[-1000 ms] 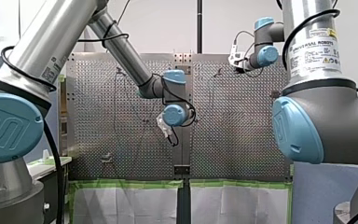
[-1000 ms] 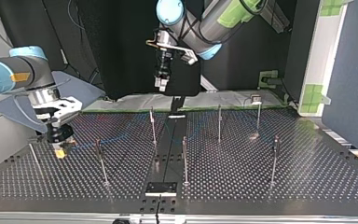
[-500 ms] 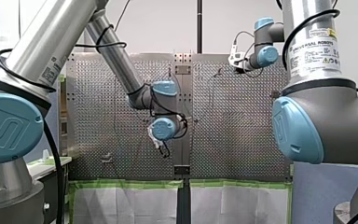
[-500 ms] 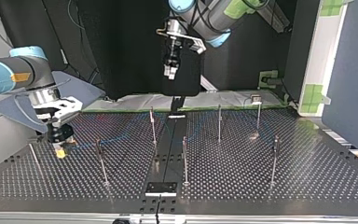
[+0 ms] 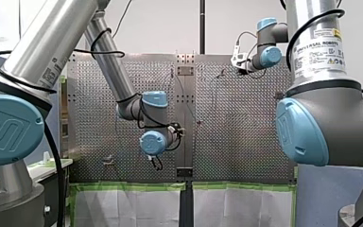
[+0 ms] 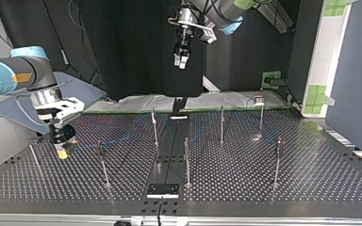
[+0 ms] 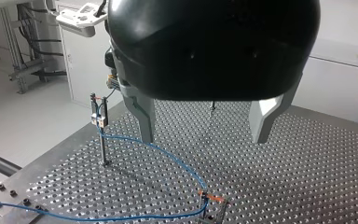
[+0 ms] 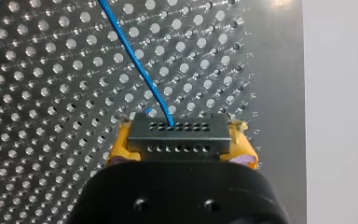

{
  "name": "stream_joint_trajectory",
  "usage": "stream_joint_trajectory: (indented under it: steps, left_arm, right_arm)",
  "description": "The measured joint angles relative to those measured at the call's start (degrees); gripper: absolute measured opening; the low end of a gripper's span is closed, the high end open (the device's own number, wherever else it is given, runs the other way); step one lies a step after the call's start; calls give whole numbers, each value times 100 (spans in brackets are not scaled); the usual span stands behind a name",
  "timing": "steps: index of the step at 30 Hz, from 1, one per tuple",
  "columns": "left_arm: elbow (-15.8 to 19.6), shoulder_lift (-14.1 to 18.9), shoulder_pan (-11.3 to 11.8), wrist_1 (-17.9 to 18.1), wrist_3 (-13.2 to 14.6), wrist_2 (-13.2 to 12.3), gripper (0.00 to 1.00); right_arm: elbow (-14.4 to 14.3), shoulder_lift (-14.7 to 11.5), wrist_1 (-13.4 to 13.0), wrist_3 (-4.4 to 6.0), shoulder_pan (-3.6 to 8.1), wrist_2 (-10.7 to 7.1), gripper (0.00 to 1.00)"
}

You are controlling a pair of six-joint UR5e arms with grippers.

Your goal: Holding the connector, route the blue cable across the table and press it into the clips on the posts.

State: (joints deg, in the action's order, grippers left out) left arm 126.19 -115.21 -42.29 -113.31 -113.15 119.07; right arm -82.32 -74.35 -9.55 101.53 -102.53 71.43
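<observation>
The right gripper (image 6: 62, 148), low over the perforated table (image 6: 264, 188) and close to its side edge, clamps the black connector (image 8: 177, 138) between its yellow pads (image 8: 244, 142). Gripping the rigid end rather than the wire likely gives control of the blue cable (image 8: 135, 60), which leaves the connector and trails inward across the table. In the left wrist view, the cable passes a clip (image 7: 98, 114) atop a post (image 7: 102, 147) near the table's edge, sags, then reaches a second clip (image 7: 212, 205). The left gripper (image 7: 204, 135), jaws spread and empty, hangs high above mid-table, presumably to clear the posts.
</observation>
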Motion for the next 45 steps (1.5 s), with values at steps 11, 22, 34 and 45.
stream_joint_trajectory:
  steps: [11,22,34,45]
  left_arm:
    - [385,-2,0,385,12,23,100]
    - [394,-4,0,394,12,24,100]
    - [394,-4,0,394,12,24,100]
    - [394,-4,0,394,12,24,100]
  right_arm:
    - [0,2,5,-17,-9,37,0]
    - [0,3,5,-17,-9,39,0]
    - [0,2,6,-18,-9,38,0]
    - [0,2,5,-17,-9,38,0]
